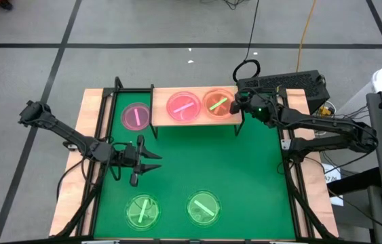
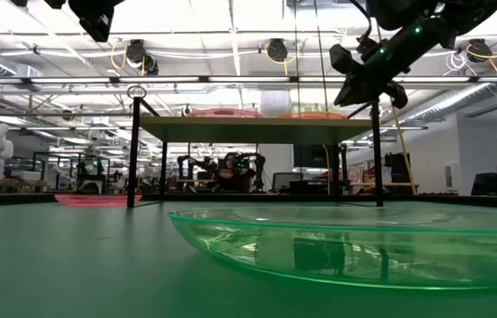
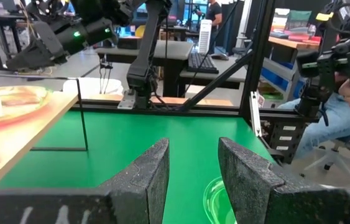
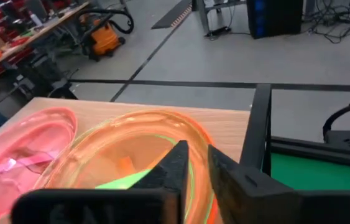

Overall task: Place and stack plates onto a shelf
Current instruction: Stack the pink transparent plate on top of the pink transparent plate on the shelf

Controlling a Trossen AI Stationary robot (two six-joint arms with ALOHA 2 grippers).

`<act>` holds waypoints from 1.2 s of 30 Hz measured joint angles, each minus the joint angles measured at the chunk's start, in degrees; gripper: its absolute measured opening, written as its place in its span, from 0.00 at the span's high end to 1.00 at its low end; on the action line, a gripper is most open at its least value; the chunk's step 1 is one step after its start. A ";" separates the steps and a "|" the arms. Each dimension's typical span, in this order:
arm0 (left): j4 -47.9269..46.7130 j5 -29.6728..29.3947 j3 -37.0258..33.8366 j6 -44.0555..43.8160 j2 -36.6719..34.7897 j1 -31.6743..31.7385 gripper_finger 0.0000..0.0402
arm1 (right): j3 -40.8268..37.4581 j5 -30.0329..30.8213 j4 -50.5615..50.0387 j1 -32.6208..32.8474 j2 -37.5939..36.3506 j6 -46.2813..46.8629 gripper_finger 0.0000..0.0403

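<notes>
Up on the light wooden shelf (image 1: 160,116) with thin black legs, our right gripper (image 4: 193,163) has its fingers (image 4: 173,163) nearly closed over the rim of the translucent orange plate (image 1: 218,104) with a green bar; the rim appears pinched between them. Just beside that, on the far side from the fingers, lies the translucent pink plate (image 1: 183,106). Our left gripper (image 1: 151,163) hovers over the green mat (image 1: 224,163) on the worktop, its fingers (image 3: 150,171) parted and holding nothing. Ahead of those fingers lie two translucent green plates (image 1: 142,209) (image 1: 204,207), well apart from them. Another pink plate (image 1: 136,116) lies on the mat beside the shelf.
</notes>
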 joint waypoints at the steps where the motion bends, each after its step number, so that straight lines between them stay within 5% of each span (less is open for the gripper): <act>1: -0.19 0.00 0.00 -0.03 -0.01 -0.02 0.64 | 0.00 -0.13 0.00 0.00 -0.11 -0.68 0.85; 6: -1.78 0.00 0.00 -0.81 0.00 -0.01 0.64 | -0.01 -0.75 2.42 0.56 -1.07 -5.18 0.69; 12: -7.28 -5.39 0.00 -1.09 -0.67 -0.02 0.64 | 0.00 -20.99 14.06 3.35 -4.95 -14.13 0.59; 15: -13.57 -10.76 0.01 -4.17 -1.71 0.16 0.64 | 0.00 -25.82 17.21 7.10 -7.34 -16.00 0.58; 19: -24.52 -13.36 1.05 -9.25 -2.09 1.25 0.64 | 0.00 -25.71 17.27 13.52 -9.39 -19.50 0.58; 29: -71.41 -16.47 17.08 -29.22 4.46 6.03 0.64 | 0.00 -17.39 22.85 26.19 -7.13 -26.72 0.59; 36: -81.23 -15.49 15.92 -35.85 12.75 11.72 0.64 | 0.00 -16.34 23.45 28.58 -6.88 -27.74 0.59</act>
